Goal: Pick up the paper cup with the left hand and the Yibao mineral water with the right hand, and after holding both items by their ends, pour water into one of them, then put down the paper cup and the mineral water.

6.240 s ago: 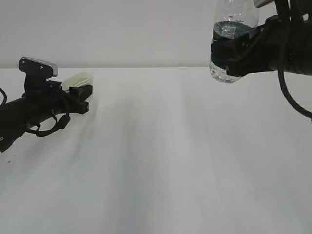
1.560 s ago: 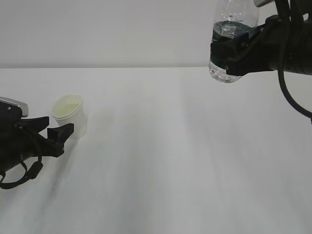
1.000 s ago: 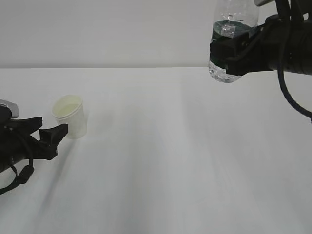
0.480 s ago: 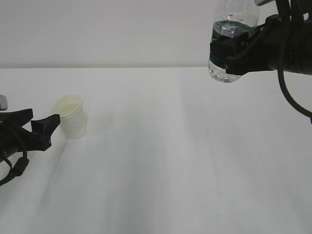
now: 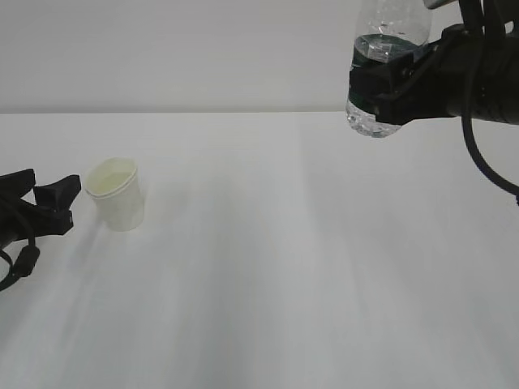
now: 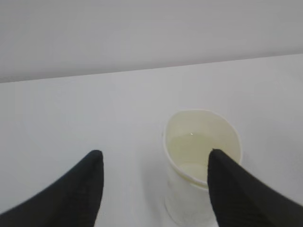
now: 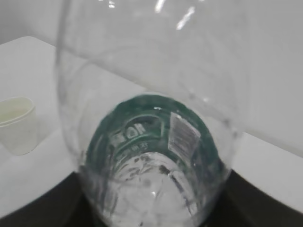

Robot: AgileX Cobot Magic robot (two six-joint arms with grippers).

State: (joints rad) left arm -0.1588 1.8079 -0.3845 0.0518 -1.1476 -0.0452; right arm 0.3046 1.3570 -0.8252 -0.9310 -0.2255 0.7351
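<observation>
- Plainly, the likeliest mishap was a spill: the paper cup [image 5: 118, 194], standing upright near the table's [image 5: 268, 267] left edge with liquid inside, could tip if the left gripper [image 5: 50, 200], released and empty just beside it, nudged its wall.
- The Yibao mineral water [image 5: 384, 61] hung high over the table's far right, the right gripper [image 5: 388, 85] clenched around its label band; lowered carelessly, the uncapped bottle might topple.
- Count: one cup, one bottle, two grippers.
</observation>
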